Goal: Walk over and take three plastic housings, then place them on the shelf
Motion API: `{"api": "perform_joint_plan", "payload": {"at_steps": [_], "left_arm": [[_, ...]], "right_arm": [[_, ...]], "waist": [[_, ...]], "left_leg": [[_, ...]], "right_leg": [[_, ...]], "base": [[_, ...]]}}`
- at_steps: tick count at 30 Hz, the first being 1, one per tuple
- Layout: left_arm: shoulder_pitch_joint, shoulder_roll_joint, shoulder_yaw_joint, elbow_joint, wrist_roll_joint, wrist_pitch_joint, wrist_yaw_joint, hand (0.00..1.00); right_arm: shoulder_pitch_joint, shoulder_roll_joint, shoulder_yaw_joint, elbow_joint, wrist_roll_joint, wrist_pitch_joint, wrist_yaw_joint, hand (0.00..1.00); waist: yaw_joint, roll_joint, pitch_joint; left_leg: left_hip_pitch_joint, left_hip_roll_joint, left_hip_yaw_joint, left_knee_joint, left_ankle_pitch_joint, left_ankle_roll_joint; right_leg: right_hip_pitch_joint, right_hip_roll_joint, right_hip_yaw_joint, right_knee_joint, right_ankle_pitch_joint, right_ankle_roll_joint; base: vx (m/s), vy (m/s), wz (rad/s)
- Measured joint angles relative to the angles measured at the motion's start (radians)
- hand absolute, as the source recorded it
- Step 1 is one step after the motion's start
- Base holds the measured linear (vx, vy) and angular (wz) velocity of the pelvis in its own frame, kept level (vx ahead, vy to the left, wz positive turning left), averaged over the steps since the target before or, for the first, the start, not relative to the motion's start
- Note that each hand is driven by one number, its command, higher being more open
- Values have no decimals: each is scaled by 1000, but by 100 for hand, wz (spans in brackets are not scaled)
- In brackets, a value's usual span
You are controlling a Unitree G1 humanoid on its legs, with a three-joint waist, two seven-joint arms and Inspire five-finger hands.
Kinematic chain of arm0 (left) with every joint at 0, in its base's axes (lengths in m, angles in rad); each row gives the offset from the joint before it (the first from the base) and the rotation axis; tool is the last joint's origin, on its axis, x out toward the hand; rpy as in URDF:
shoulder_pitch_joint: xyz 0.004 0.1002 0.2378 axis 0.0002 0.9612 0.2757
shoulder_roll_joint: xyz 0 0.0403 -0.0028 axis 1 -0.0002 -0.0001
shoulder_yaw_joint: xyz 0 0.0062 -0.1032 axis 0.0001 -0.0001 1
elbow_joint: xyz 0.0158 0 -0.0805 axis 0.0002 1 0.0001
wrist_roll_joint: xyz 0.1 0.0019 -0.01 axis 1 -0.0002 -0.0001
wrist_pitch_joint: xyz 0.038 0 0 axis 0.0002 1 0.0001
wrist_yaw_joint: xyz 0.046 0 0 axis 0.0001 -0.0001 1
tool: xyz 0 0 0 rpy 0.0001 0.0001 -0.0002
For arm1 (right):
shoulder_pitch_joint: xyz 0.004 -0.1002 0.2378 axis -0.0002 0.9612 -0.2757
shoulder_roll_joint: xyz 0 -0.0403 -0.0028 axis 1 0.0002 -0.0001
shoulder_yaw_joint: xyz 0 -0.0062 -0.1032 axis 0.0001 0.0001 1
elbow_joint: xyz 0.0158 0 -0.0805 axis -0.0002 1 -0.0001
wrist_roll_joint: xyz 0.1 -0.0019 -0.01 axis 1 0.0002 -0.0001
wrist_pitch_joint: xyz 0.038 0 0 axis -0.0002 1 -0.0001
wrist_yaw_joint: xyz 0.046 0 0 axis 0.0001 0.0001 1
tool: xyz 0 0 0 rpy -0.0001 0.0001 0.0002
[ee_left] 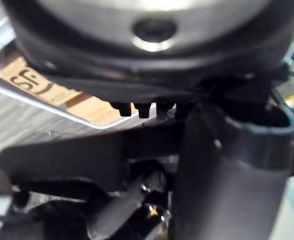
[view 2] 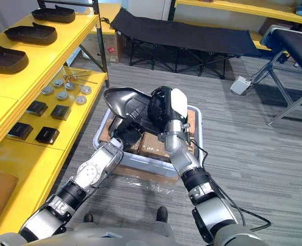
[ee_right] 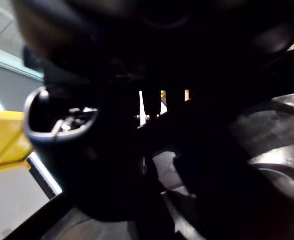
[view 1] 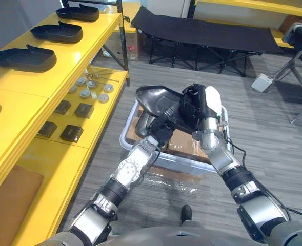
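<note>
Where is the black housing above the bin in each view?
Left eye view: housing, centre, above the grey bin.
Right eye view: housing left of centre, above the bin.
Left wrist view: too dark to tell; bin rim shows.
Right wrist view: probably the glossy dark curve.
Shared landmark: the bin.

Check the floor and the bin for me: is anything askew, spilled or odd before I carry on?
Crumpled clear plastic film lies on the grey floor against the near edge of the pale plastic bin: stray wrapping, a possible slip hazard. The black plastic housing in the right robot hand looks intact.
</note>
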Motion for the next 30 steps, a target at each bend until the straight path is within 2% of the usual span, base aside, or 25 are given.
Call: {"api": "perform_joint_plan", "payload": {"at_steps": [5, 9, 10, 13, 17, 21, 26, 30], "left_arm": [[-1, 0, -5, 20, -37, -2, -20, 100], [-1, -1, -23, 20, -18, -20, 25, 100], [-1, -3, -23, 20, 21, -19, 41, 0], [-2, -7, -23, 20, 115, -6, 75, 0], [-3, -8, -25, 22, 251, 56, 79, 0], [-5, -9, -25, 24, 261, 46, 92, 0], [-11, -9, -60, 30, 319, -62, 119, 0], [-11, -10, -76, 29, 319, -117, 115, 0]], "right_arm": [[7, 11, 1, 24, -13, -17, -5, 0], [8, 11, 17, 40, -12, -24, -28, 0], [9, 12, 18, 41, -11, -25, -29, 0], [9, 21, 29, 41, -7, -28, -34, 0], [9, 47, 38, 39, 23, -37, -49, 0], [9, 49, 56, 27, 25, -37, -95, 0], [9, 59, 62, -7, 30, -35, -134, 0], [9, 57, 61, -23, 44, -35, -136, 0]], "waist": [[0, -1, -5], [-2, -4, -12], [0, -6, -13], [1, -9, -15], [3, -11, -17], [3, -11, -17], [2, -12, -17], [1, -12, -17]], "left_leg": [[-2, 0, -6, -2, 4, 0], [-2, 0, -12, -15, 14, 1], [-2, 0, -13, -15, 14, 0], [-1, 0, -17, -15, 15, 0], [2, 0, -17, -15, 15, 0], [8, 0, -16, -15, 15, 0], [11, 0, -13, -15, 14, 0], [11, 0, -12, -15, 14, 0]], "right_leg": [[2, 0, -7, 0, 0, 0], [2, 0, -16, 0, 0, 0], [2, 0, -17, 0, 0, 0], [7, -1, -21, 0, 0, 0], [10, -1, -21, 0, 0, 0], [15, -1, -21, 0, 0, -1], [14, -1, -20, -1, -1, -1], [13, -1, -19, -1, -1, -1]], "base": [[-16, -1, 3], [-22, -3, 5], [-18, -1, 4], [-22, 0, 4], [0, 0, 0], [0, 0, 0], [0, 0, 0], [0, 0, 0]]}}
